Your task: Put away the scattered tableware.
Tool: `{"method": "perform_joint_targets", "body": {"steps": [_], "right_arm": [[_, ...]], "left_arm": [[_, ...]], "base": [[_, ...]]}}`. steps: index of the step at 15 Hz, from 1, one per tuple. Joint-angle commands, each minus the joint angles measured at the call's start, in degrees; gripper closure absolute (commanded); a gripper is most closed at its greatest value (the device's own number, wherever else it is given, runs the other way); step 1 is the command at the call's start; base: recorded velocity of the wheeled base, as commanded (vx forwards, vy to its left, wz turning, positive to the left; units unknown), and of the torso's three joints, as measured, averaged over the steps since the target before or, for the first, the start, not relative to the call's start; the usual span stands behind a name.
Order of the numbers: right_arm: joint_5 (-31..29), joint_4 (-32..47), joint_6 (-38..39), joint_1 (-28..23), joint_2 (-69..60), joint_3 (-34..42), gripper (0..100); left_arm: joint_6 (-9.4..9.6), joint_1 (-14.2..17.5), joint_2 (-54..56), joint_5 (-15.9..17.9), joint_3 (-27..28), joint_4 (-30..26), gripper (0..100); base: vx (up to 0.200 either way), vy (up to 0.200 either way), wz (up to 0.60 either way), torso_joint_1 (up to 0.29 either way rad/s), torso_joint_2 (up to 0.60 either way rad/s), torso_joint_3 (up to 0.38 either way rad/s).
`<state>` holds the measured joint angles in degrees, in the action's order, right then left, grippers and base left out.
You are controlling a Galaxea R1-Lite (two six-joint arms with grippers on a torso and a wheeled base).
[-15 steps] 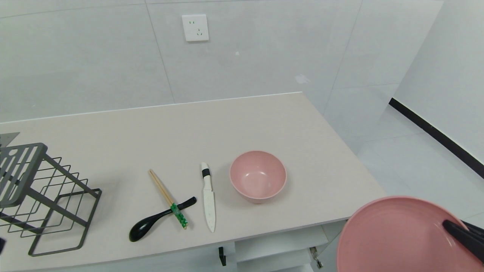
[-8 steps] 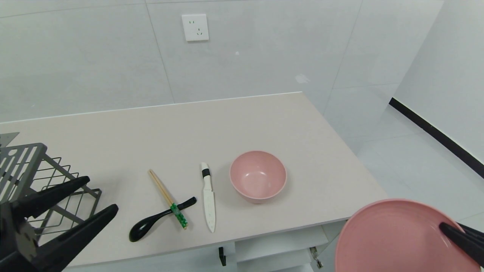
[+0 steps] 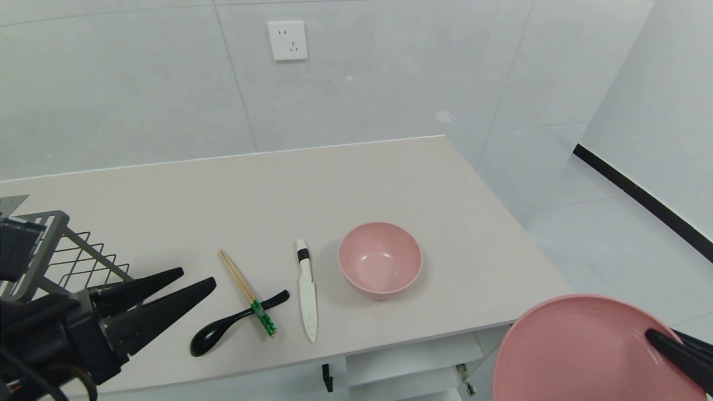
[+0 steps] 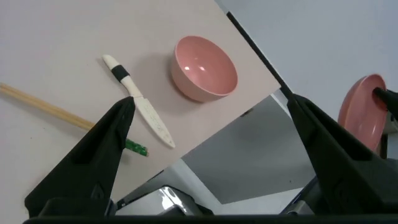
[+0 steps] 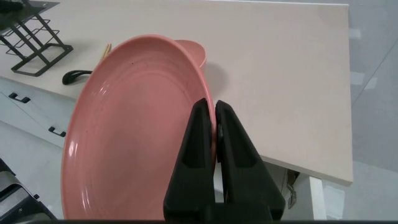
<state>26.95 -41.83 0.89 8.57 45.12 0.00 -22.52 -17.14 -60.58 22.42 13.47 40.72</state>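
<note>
Scattered tableware on a pale, matte tabletop [image 3: 278, 189], seen from the head and both wrists.

**Progress.** By the layout, the task looks to be at an early stage. One piece is in hand: the right claw [image 5: 212, 109] is pinched on the rim of a pink plate [image 3: 579, 351]. It holds the plate tilted in the air, off the tabletop's near right corner and over the floor. The left claw [image 3: 198, 277] hangs high at the near left, its fingers spread and holding nothing. It is well above the spoon's level, short of it, and in front of the rack [image 3: 55, 223]. Nothing seems to have reached the rack, though the left arm hides part of it. Four items are left on the tabletop: the spoon, the chopsticks [image 3: 240, 281], the knife [image 3: 307, 292] and the bowl [image 3: 380, 262].

**Materials and shapes.**
- Plate: round and shallow, with a smooth satin pink finish that is probably plastic. Faint concentric rings show on its face in the right wrist view.
- Bowl: deep, of the same pink, standing upright just beside the knife.
- Knife: slender, with a white blade and a white handle ringed by a black band.
- Chopsticks: a pale wooden pair with green patterned ends, crossing the spoon's handle.
- Spoon: glossy black with an oval bowl.
- Rack: dark grey metal, with wire loops under a slotted top plate.
</note>
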Motion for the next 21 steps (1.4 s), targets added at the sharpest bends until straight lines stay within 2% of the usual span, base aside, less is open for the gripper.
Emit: {"method": "perform_joint_targets", "body": {"steps": [1, 2, 3, 4, 5, 6, 7, 9, 12, 15, 17, 19, 21], "right_arm": [[0.03, -0.01, -0.01, 0.04, 0.15, 0.00, 100], [0.03, -0.01, -0.01, 0.04, 0.15, 0.00, 100], [0.03, 0.08, -0.01, 0.04, 0.15, 0.00, 100], [0.03, 0.08, -0.01, 0.04, 0.23, 0.00, 100], [0.03, 0.08, -0.01, 0.04, 0.50, 0.00, 100], [0.03, 0.08, -0.01, 0.04, 0.50, 0.00, 100], [0.03, 0.08, -0.01, 0.13, 0.59, 0.00, 100], [0.03, 0.17, -0.01, 0.13, 0.59, 0.00, 100], [0.03, 1.84, -0.10, 0.22, 0.50, 0.00, 100], [0.03, 2.63, -0.10, 0.22, 0.41, 0.00, 100], [0.03, 2.71, -0.10, 0.31, 0.41, 0.00, 100], [0.03, 3.15, -0.10, 0.31, 0.41, 0.00, 100], [0.03, 4.56, -0.10, 0.57, 0.32, 0.00, 100]], "left_arm": [[-0.16, -0.61, -7.72, -0.01, 2.61, -0.11, 0], [0.28, -0.88, -10.79, -0.09, 3.76, -0.02, 0], [1.95, -0.79, -13.69, -0.18, 5.07, -0.02, 0], [4.23, -0.79, -16.42, -0.53, 6.66, -0.02, 0], [7.66, -0.97, -18.97, -0.62, 8.24, -0.11, 0], [7.66, -0.97, -18.97, -0.62, 8.24, -0.11, 0], [11.09, -3.16, -22.66, -1.50, 10.00, -0.29, 0], [11.09, -5.10, -24.94, -3.35, 12.02, -0.64, 0], [11.09, -5.80, -27.84, -3.52, 17.82, -4.86, 0], [11.35, -8.35, -32.68, -4.84, 21.16, -5.03, 0], [12.41, -9.23, -34.61, -5.28, 21.77, -4.95, 0], [15.40, -10.19, -36.02, -5.72, 22.39, -4.95, 0], [15.92, -10.63, -39.97, -6.77, 25.99, -4.86, 0]], "base": [[0.000, 0.000, 0.00, 0.000, 0.00, 0.000], [0.000, 0.000, 0.00, 0.000, 0.00, 0.000], [0.000, 0.000, 0.00, 0.000, 0.00, 0.000], [0.000, 0.000, 0.00, 0.000, 0.00, 0.000], [0.000, 0.000, 0.00, 0.000, 0.00, 0.000], [0.000, 0.000, 0.00, 0.000, 0.00, 0.000], [0.000, 0.000, 0.00, 0.000, 0.00, 0.000], [0.000, 0.000, 0.00, 0.000, 0.00, 0.000], [0.000, 0.000, 0.00, 0.000, 0.00, 0.000], [0.000, 0.000, 0.00, 0.000, 0.00, 0.000], [0.000, 0.000, 0.00, 0.000, 0.00, 0.000], [0.000, 0.000, 0.00, 0.000, 0.00, 0.000], [0.000, 0.000, 0.00, 0.000, 0.00, 0.000]]}}
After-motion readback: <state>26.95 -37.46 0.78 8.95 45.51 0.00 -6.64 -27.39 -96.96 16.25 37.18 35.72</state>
